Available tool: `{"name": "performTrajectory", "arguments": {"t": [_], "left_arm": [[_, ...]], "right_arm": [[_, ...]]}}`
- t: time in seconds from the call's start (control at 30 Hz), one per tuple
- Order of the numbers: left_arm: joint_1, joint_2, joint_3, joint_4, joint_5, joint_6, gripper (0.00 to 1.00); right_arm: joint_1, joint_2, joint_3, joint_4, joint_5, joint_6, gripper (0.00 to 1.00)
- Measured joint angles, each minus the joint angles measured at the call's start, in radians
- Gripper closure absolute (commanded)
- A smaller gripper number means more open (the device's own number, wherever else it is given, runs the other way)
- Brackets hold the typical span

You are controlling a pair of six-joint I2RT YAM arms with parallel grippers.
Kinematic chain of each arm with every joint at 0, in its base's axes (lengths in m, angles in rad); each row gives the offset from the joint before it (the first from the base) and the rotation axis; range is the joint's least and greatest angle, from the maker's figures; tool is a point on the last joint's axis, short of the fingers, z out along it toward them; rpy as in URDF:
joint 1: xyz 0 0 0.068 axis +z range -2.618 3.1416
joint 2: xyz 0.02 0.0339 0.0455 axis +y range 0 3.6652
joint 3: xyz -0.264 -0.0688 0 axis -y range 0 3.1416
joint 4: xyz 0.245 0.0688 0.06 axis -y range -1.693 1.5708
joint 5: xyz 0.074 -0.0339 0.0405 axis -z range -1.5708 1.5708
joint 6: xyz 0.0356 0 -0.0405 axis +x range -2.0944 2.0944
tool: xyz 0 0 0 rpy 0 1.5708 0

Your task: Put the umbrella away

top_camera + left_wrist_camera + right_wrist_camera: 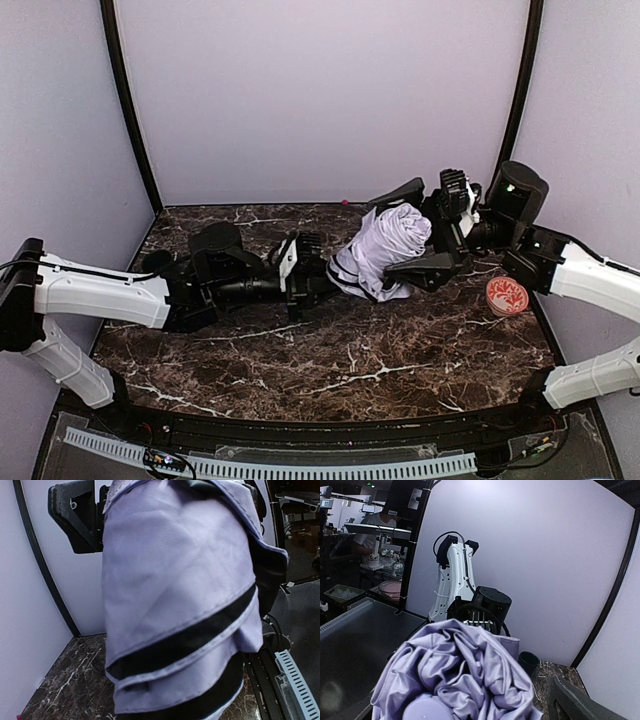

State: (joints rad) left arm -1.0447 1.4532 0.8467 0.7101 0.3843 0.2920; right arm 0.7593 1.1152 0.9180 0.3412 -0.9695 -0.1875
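Swamping the left wrist view, the umbrella (175, 580) hides whether your left gripper (312, 268) grips; right gripper (380, 238) stands spread astride it.

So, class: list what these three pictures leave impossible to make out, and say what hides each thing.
1. Hold of the left gripper: the fabric of the umbrella covers its fingertips from above and fills the left wrist view.
2. Umbrella shaft: buried in fabric in every view.
3. Contact of the right gripper: unclear from above, cut off in the right wrist view.
4. Pattern on the red-and-white disc: too small, top view.
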Motion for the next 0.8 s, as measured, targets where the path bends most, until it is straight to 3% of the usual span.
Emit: {"name": "performTrajectory", "arguments": {"t": [0.13, 0.3, 0.47, 0.5, 0.57, 0.63, 0.8], "left_arm": [[0.021, 0.04, 0.03, 0.019, 0.083, -0.086, 1.0], [0.05, 0.064, 0.037, 0.07, 0.161, -0.183, 1.0], [0.061, 0.079, 0.037, 0.106, 0.211, -0.237, 1.0], [0.062, 0.08, 0.037, 0.108, 0.216, -0.241, 0.94], [0.064, 0.084, 0.037, 0.111, 0.223, -0.248, 0.46], [0.066, 0.085, 0.035, 0.114, 0.206, -0.248, 0.05], [0.078, 0.05, -0.021, 0.126, 0.076, -0.22, 0.01]], "right_arm": [[0.018, 0.028, 0.01, 0.026, -0.018, 0.022, 0.11], [0.047, 0.059, 0.039, 0.006, -0.025, 0.002, 0.52], [0.05, 0.064, 0.056, -0.01, -0.011, 0.003, 0.76], [0.051, 0.064, 0.057, -0.013, -0.008, 0.002, 0.82], [0.051, 0.064, 0.058, -0.022, 0.0, 0.001, 0.89], [0.052, 0.064, 0.064, -0.04, 0.008, -0.002, 0.85], [0.05, 0.044, 0.068, -0.134, 0.111, -0.013, 0.82]]}}
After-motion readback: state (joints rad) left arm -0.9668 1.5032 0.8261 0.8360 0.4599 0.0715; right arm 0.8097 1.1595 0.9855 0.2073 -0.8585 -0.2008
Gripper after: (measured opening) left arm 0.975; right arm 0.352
